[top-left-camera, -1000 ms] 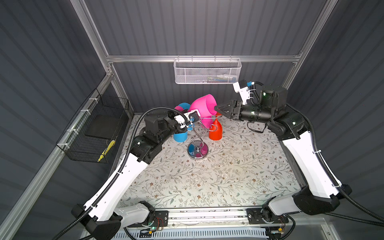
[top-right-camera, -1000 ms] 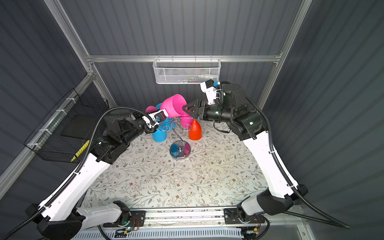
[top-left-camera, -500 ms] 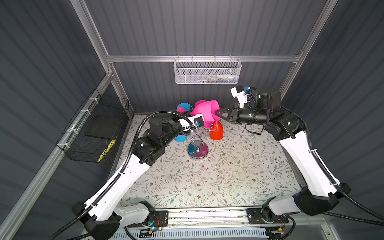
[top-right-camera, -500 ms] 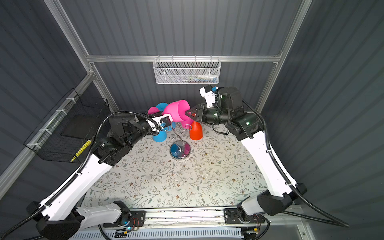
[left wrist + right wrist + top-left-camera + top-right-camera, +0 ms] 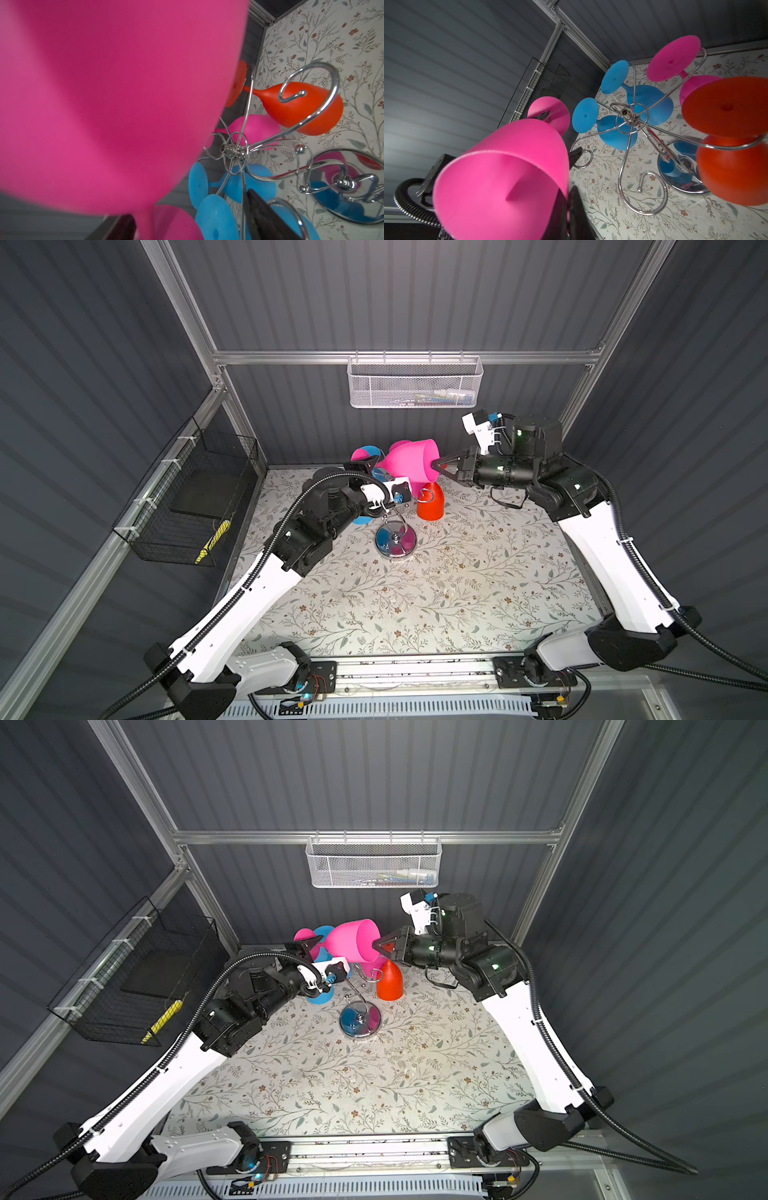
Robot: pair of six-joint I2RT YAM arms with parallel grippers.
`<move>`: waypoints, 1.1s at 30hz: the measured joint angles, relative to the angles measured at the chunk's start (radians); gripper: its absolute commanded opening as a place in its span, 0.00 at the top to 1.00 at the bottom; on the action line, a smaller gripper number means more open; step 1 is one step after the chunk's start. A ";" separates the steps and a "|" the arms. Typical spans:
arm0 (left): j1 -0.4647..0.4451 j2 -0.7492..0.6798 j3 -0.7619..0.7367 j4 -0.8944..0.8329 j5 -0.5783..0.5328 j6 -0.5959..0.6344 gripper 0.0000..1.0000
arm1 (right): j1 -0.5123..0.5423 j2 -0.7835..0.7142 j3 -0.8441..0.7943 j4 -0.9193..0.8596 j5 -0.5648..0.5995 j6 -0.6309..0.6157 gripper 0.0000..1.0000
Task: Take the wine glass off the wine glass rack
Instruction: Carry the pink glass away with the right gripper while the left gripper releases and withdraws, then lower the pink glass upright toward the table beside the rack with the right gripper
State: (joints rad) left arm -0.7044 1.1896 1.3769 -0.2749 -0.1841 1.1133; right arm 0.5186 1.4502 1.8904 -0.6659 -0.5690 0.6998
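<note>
- Now the pink wine glass (image 5: pixel 411 462) lies on its side in the air, off the wine glass rack (image 5: pixel 395 533), just above its arms.
- R gripper (image 5: pixel 436 466) pinches the glass's rim wall, jaws closed on it.
- L gripper (image 5: pixel 187 226) jaws wide, either side of the stem, not gripping.
- Orange glass (image 5: pixel 430 502), blue glasses (image 5: pixel 614 133) hang on the rack.
</note>
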 measured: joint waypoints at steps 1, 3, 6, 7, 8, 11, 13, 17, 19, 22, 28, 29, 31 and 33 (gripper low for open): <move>0.000 -0.001 0.000 0.002 0.000 -0.001 0.00 | 0.000 0.000 0.000 0.008 0.000 0.000 1.00; 0.000 -0.007 -0.006 0.014 -0.001 -0.006 0.00 | 0.000 0.000 0.000 0.022 0.000 0.000 1.00; 0.000 -0.031 -0.028 0.039 -0.004 -0.031 0.00 | -0.008 0.000 0.000 0.048 0.012 -0.001 1.00; 0.000 -0.042 -0.036 0.045 -0.005 -0.045 0.00 | -0.016 0.000 0.001 0.058 0.019 -0.002 1.00; 0.000 -0.053 -0.043 0.052 -0.006 -0.057 0.00 | -0.025 -0.002 0.002 0.068 0.026 -0.002 1.00; 0.000 -0.087 -0.054 0.061 -0.007 -0.099 0.00 | -0.066 -0.014 0.002 0.098 0.065 -0.006 1.00; 0.000 -0.107 -0.055 0.069 -0.006 -0.129 0.00 | -0.097 -0.032 0.008 0.107 0.105 -0.018 1.00; 0.000 -0.135 -0.054 0.085 0.004 -0.190 0.00 | -0.144 -0.049 0.081 0.090 0.215 -0.084 1.00; 0.000 -0.148 -0.055 0.090 0.012 -0.229 0.00 | -0.156 -0.053 0.140 0.054 0.298 -0.142 1.00; 0.000 -0.167 -0.055 0.094 0.020 -0.285 0.00 | -0.168 -0.075 0.183 -0.001 0.444 -0.235 1.00; 0.000 -0.211 -0.064 0.097 0.015 -0.390 0.00 | -0.217 -0.114 0.146 -0.122 0.705 -0.381 1.00; 0.000 -0.219 -0.071 0.098 0.010 -0.406 0.00 | -0.234 -0.114 0.130 -0.137 0.726 -0.393 1.00; 0.000 -0.237 -0.089 0.106 -0.006 -0.439 0.00 | -0.274 -0.103 0.093 -0.179 0.751 -0.412 1.00; 0.000 -0.251 -0.108 0.113 -0.024 -0.468 0.00 | -0.309 -0.069 0.079 -0.230 0.759 -0.423 1.00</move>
State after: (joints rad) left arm -0.7044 0.9382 1.2690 -0.1619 -0.2085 0.6453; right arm 0.2092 1.3811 1.9690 -0.8955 0.1898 0.2764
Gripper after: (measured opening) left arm 0.997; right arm 0.050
